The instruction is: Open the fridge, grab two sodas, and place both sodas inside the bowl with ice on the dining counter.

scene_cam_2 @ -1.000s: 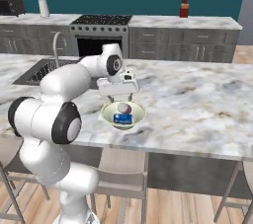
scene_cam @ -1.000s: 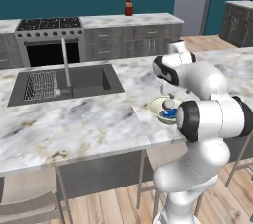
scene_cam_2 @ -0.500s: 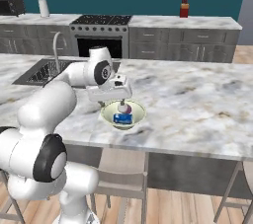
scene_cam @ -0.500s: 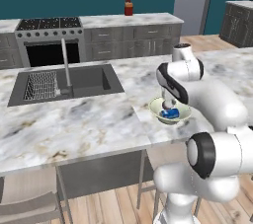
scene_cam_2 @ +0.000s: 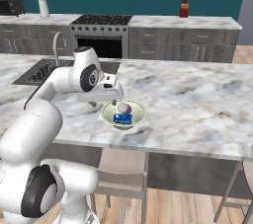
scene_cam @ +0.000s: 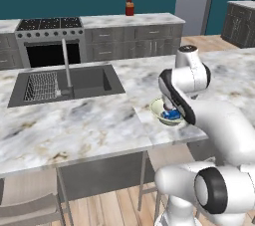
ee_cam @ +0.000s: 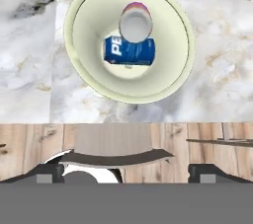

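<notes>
Both sodas sit in the pale cream-green bowl [ee_cam: 129,40] near the front edge of the marbled worktop [scene_cam_2: 197,99]: the blue can [ee_cam: 129,51] lies on its side at the bottom, and the purple can [ee_cam: 135,24] lies tilted just behind it, touching it. The gripper [scene_cam_2: 117,91] hangs just beside the bowl's rim, jaws spread wide and holding nothing. A dark sink [scene_cam: 64,85] with a tall faucet [scene_cam: 64,65] lies well apart to the left.
</notes>
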Controlling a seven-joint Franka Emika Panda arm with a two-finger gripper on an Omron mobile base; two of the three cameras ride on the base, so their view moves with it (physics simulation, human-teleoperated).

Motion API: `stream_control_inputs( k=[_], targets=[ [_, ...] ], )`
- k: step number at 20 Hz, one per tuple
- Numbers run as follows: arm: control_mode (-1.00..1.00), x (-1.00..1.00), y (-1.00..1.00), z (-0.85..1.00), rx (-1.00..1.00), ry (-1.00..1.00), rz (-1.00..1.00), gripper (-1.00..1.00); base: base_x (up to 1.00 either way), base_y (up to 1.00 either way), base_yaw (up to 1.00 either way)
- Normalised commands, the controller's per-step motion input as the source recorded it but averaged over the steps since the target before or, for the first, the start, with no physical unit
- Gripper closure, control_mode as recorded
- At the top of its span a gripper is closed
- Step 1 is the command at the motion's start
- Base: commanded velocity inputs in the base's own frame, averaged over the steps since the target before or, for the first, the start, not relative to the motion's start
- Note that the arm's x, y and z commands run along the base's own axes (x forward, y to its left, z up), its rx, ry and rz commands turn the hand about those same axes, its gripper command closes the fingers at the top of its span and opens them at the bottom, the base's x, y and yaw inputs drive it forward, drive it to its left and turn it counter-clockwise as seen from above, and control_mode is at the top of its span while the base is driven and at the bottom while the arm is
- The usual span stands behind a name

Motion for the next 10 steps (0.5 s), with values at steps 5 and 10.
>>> stream_control_inputs(
  k=[5, 10],
  targets=[
    [-1.00, -0.50, 0.00, 0.16, 0.03, -0.24, 0.00, -1.00, 0.00, 0.00, 0.00],
    [-1.00, -0.35, 0.00, 0.02, 0.05, -0.32, 0.01, -1.00, 0.00, 0.00, 0.00]
  ],
)
